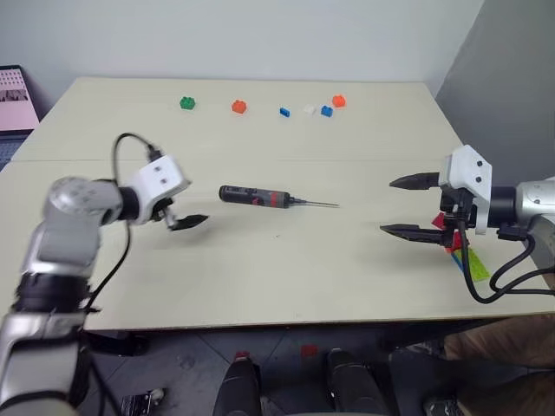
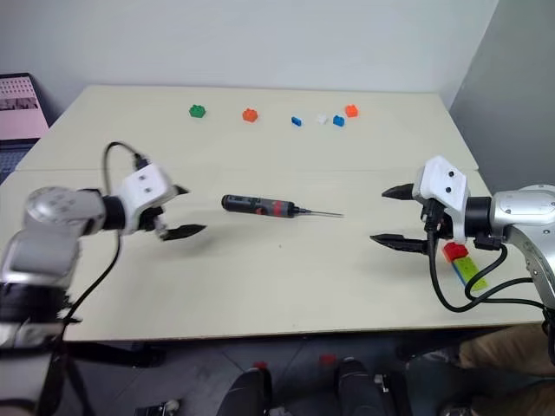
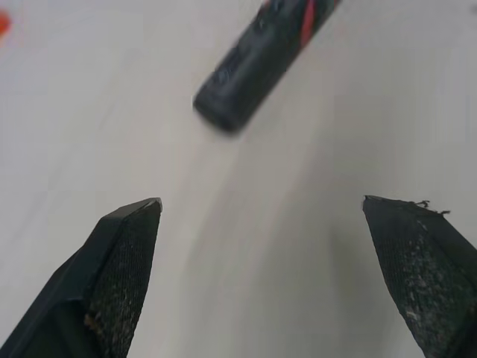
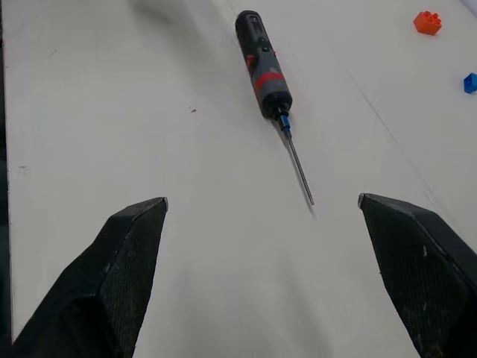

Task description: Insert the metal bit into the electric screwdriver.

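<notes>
My left hand (image 1: 178,217) hangs just over the counter (image 1: 260,260), its two black wedge fingers (image 3: 123,261) with gritty pads spread wide on nothing. My right hand (image 1: 414,205) is likewise wide open and empty. Between them, apart from both, the electric screwdriver (image 1: 253,197) lies flat: a slim dark cylinder with a red band. The metal bit (image 4: 300,173), a thin grey needle, sits in its tapered tip, pointing toward my right hand. Small coloured blocks (image 1: 238,106) dot the pale, smooth counter's far side.

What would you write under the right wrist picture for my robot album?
Open right gripper faces the electric screwdriver lying on the table, the metal bit sticking out of its tip.
</notes>
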{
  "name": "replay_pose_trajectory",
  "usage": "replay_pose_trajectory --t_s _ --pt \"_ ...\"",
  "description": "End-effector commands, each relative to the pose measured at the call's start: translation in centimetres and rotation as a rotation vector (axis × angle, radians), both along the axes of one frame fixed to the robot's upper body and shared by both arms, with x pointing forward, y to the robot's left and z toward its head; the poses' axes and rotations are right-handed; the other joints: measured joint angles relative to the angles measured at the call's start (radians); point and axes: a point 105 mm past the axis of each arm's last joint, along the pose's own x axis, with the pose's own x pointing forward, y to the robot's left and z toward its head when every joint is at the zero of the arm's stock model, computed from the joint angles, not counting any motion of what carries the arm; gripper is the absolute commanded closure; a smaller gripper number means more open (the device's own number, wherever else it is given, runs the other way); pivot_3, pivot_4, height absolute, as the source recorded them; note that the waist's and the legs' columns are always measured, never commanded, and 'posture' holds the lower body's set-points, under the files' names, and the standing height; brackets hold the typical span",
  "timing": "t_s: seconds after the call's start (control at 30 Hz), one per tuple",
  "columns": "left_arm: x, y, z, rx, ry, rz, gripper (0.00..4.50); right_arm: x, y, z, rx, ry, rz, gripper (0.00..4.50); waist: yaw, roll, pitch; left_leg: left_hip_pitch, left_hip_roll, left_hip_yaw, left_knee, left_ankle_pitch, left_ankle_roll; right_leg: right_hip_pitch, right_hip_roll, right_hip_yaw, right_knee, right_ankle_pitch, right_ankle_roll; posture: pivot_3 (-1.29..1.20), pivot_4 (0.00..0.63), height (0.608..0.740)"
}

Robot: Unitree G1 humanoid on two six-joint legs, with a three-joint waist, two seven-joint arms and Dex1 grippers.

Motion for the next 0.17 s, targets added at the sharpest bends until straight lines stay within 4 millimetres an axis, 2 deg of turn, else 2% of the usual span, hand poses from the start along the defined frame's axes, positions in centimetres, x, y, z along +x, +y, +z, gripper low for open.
replay_pose_trajectory --t_s 0.03,0.17 --pt "-1.63 -0.23 2.11 -0.038 -0.062 -0.022 0.02 0.37 -0.29 0.5 -0.002 -0.041 0.01 0.18 0.006 0.0 0.0 0.001 0.0 0.0 0.0 0.0 0.0 0.001 0.0 0.0 0.0 0.0 0.0 0.0 0.15 0.74" --pt "-2.17 -0.74 1.39 -0.121 -0.02 -0.024 0.02 0.82 -0.11 0.23 -0.001 -0.048 0.026 0.18 0.015 0.0 0.0 0.002 0.0 0.0 0.002 0.0 0.0 0.002 0.0 0.0 0.0 0.001 -0.001 0.0 0.15 0.74"
